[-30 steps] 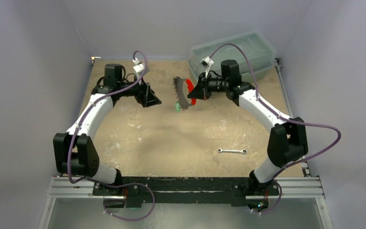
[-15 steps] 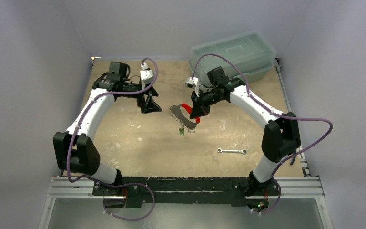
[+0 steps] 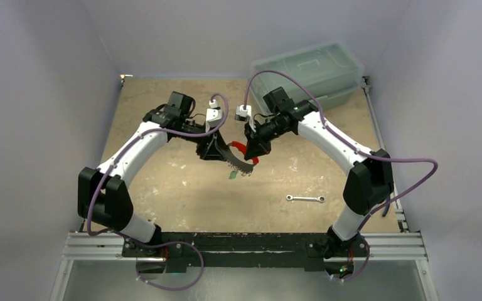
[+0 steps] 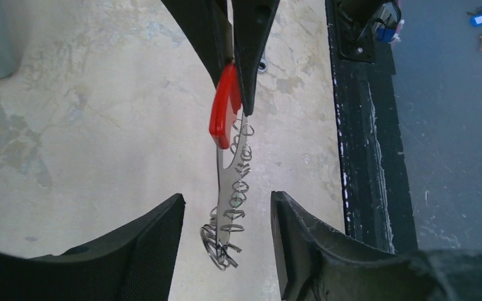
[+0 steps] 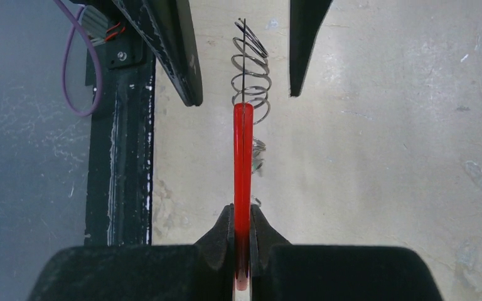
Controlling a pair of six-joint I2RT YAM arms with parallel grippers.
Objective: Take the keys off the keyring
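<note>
My right gripper (image 3: 253, 150) is shut on the red section (image 5: 243, 163) of the grey keyring (image 3: 240, 160) and holds it edge-up above the table. The red section also shows in the left wrist view (image 4: 224, 113). Small wire rings (image 4: 233, 210) fringe the loop, and the green-headed key (image 3: 232, 176) hangs at its low end. My left gripper (image 4: 226, 210) is open. Its fingers (image 4: 144, 251) straddle the loop's free grey end without touching it. In the right wrist view the left fingers (image 5: 177, 50) stand on either side of the rings (image 5: 250, 69).
A slim silver wrench (image 3: 305, 199) lies on the tan table at the front right. A clear lidded bin (image 3: 307, 68) stands at the back right. The black base rail (image 3: 245, 241) runs along the near edge.
The right arm has brought the keyring down and toward the table's centre. The left arm has swung right, and its open fingers now sit around the loop's free end.
</note>
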